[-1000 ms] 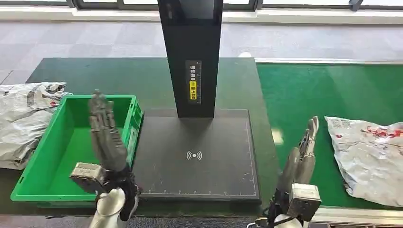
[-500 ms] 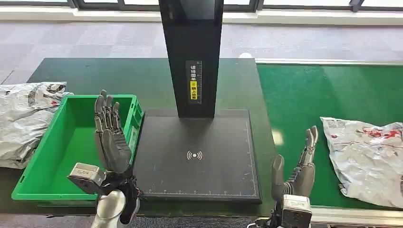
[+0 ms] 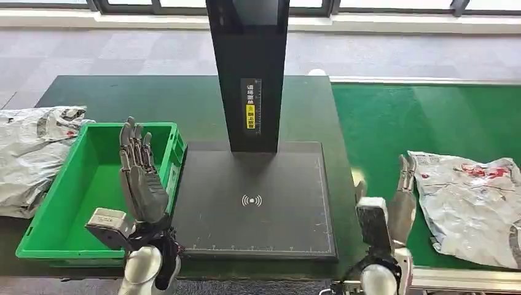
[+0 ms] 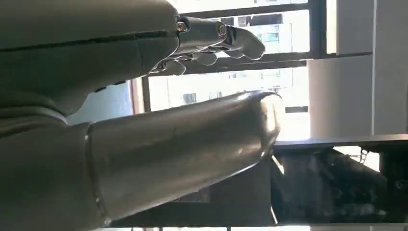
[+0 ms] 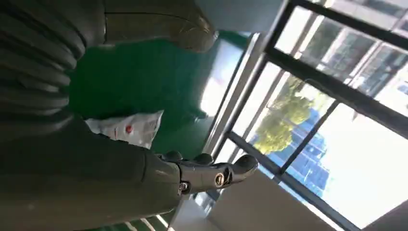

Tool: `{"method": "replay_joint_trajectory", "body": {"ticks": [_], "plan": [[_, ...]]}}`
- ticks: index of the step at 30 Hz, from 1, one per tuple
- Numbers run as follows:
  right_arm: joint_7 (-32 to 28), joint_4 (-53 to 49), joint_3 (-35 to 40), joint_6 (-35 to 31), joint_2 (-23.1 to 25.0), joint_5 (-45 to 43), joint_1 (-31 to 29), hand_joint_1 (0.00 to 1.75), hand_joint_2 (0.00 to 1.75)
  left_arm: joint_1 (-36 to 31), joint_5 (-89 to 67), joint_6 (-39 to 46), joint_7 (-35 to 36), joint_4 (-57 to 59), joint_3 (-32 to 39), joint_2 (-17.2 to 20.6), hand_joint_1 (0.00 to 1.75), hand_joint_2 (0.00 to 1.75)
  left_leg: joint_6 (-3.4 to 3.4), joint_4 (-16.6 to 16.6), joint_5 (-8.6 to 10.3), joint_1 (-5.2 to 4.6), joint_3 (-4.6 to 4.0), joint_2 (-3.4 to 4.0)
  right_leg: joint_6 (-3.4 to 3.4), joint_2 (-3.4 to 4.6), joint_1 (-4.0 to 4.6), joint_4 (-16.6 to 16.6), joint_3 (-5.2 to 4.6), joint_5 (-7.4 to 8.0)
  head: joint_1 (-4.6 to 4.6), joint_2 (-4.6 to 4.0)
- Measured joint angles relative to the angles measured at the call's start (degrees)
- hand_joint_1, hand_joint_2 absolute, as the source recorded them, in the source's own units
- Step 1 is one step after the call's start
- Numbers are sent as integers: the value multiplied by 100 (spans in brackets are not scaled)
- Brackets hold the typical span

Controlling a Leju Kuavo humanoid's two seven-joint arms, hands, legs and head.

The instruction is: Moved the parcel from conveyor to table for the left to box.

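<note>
A crumpled white-grey parcel [image 3: 473, 206] with red print lies on the green conveyor [image 3: 393, 123] at the right. My right hand [image 3: 399, 203] stands just left of its near edge, fingers straight and apart, holding nothing; the parcel [image 5: 127, 129] also appears past it in the right wrist view. My left hand [image 3: 140, 181] is raised over the right wall of the green bin [image 3: 74, 190], fingers extended and empty. The left wrist view has the same hand [image 4: 144, 120] with fingers spread against the windows.
A black scanner plate [image 3: 255, 203] with a tall black post [image 3: 249, 74] sits between bin and conveyor. Another grey parcel [image 3: 31, 153] lies left of the bin on the dark green table [image 3: 160, 98].
The parcel has ridden the conveyor leftwards. My right hand has turned and shifted right, ending beside the parcel's edge. My left hand has barely moved.
</note>
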Motion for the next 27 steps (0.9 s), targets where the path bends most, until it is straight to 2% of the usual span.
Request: {"method": "replay_joint_trajectory", "body": {"ticks": [3,8,13,18,27], "plan": [[39,795,-643,65,-244,320,-588,0,175,71,-9,4,-81,-46,39,0,0,0,6,3,5,-5,-2,-16,6,-11,-4,0,5,4,0,0],[365,1637,-1103,157,-454,710,-1107,0,175,165,197,-81,-79,-98,171,0,0,0,4,3,4,-4,-1,-9,5,-6,-3,1,-2,4,0,0],[491,2802,-1677,-192,-817,836,-1660,0,175,322,-8,-70,-114,-275,345,0,0,0,4,3,4,-4,-4,-17,5,-8,-3,1,1,2,0,0],[424,3575,-2113,-341,-996,783,-1917,0,175,446,-179,114,-35,-489,354,0,0,0,5,3,3,-5,-6,-17,5,-9,-4,0,0,2,0,0],[400,3708,-2224,-356,-1029,740,-1938,0,175,455,-192,122,-11,-518,367,0,0,0,5,3,2,-4,-7,-25,6,-15,-3,0,1,2,0,0]]}}
